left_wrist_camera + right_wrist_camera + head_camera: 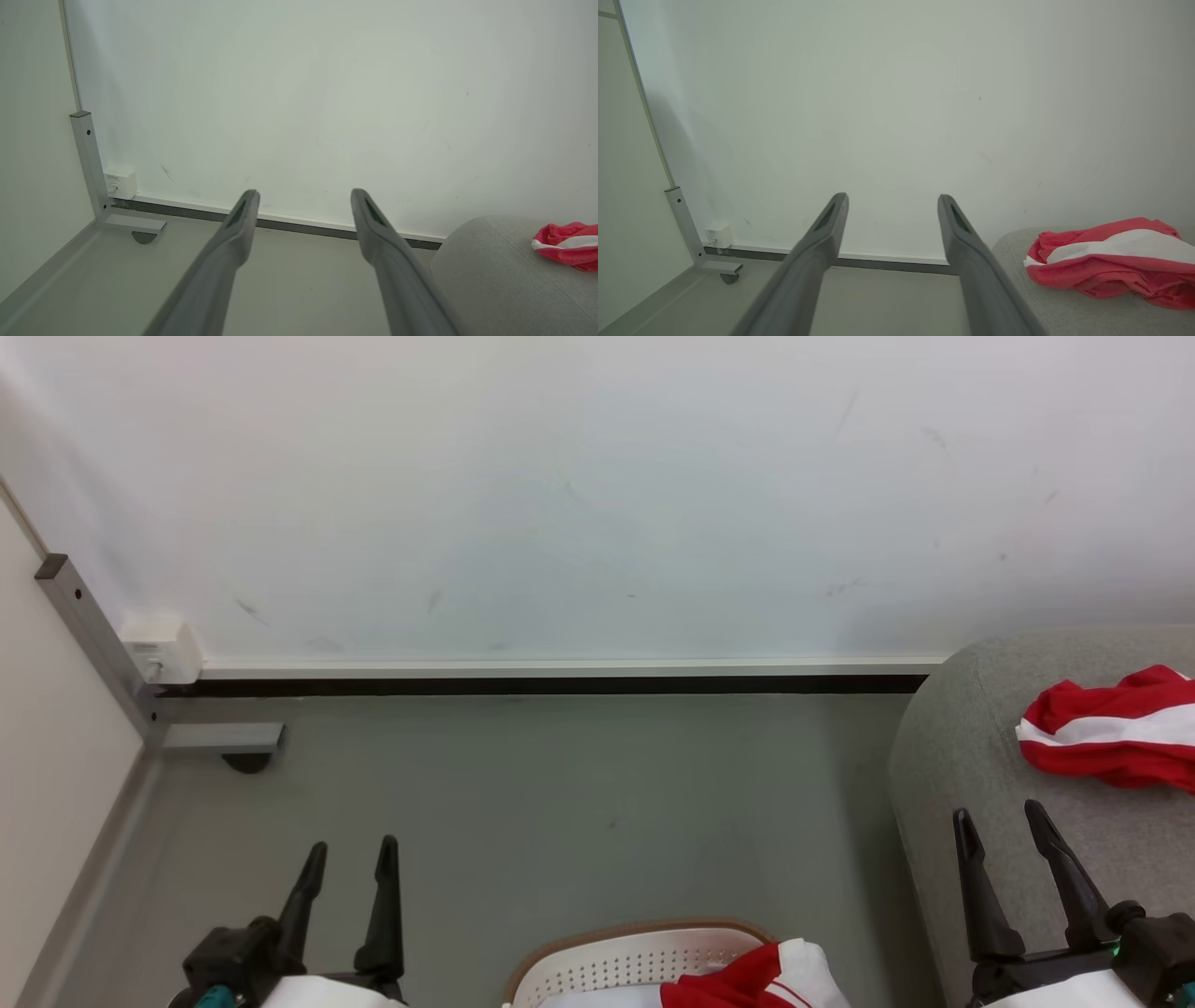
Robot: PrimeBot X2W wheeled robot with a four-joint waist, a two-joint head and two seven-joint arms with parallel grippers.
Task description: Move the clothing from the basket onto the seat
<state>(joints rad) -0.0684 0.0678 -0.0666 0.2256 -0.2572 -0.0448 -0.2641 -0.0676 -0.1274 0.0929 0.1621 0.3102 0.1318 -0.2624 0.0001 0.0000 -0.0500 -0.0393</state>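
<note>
**Grey floor, white wall: both grippers wide open, empty**

Bare grey floor (560,803) under a scuffed white wall (597,476).

Left gripper (353,847) at the lower left of the head view: fingers spread wide, nothing between them, over open floor. Right gripper (998,812) at the lower right: spread just as wide, gripping nothing, over the front part of the grey sofa (962,756).

Between the two, at the bottom edge: white perforated basket (616,966) with a brown rim, partly cut off by the frame. Garment in the basket (738,980), red and white, heaped against its right side. Apart from both grippers.

Beyond the right gripper, clear of its fingertips: garment on the sofa (1111,728), crumpled, red with a broad white band, lying on the seat near the rounded edge.

Farther out, to the left: grey metal post (84,625) leaning along the side panel, with a flat foot and a small caster at floor level. Just beside it, low on the wall: small white box (163,649). Along the foot of the wall: white skirting over a dark gap (560,685), running right as far as the sofa.
</note>
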